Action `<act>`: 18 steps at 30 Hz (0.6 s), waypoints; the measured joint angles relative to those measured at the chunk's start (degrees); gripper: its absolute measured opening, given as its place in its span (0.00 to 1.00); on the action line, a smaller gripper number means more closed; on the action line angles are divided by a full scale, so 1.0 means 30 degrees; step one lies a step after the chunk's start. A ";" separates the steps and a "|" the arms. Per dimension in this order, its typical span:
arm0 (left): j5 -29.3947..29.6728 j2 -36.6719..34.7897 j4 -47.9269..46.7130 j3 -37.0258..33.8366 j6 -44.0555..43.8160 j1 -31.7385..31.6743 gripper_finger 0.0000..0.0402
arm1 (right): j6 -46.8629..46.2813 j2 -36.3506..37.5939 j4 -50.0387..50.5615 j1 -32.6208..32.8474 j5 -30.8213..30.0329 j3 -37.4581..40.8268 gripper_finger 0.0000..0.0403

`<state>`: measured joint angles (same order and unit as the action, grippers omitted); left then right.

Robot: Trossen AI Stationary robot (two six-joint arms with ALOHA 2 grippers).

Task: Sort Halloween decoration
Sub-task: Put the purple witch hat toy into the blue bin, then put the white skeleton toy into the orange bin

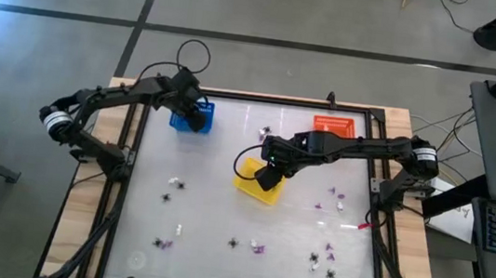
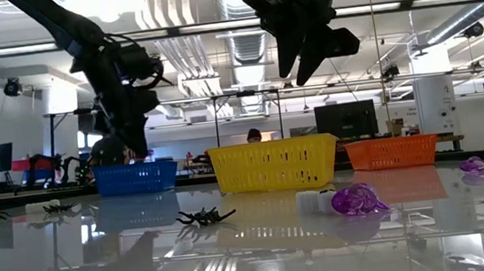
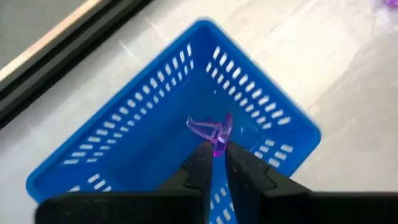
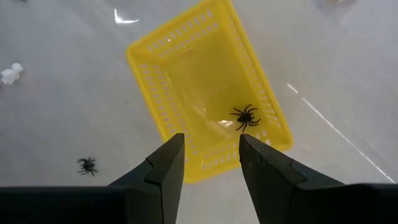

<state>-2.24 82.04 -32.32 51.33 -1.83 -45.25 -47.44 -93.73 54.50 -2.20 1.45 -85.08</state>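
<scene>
Halloween decoration pieces (image 1: 322, 257) lie scattered across your table (image 1: 222, 202). Your left gripper (image 3: 216, 151) hangs over the blue basket (image 3: 124, 124), fingertips pinching a purple piece (image 3: 214, 129). Your right gripper (image 4: 211, 149) hovers above the yellow basket (image 4: 155, 56), jaws apart and empty, one black spider (image 4: 245, 116) inside.

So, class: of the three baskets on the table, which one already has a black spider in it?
The yellow basket, the middle one: a black spider lies inside. The blue basket has only a purple piece over it; the orange one shows none.
</scene>
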 joint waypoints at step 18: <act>0.0047 -0.1888 -0.3548 0.0772 0.2428 0.0000 0.26 | 0.1006 -0.0007 -0.0782 -0.0353 -0.1133 -0.0007 0.36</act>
<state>-2.10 76.38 -42.97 53.65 5.45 -45.25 -44.42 -93.76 52.15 -3.26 -1.94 -85.10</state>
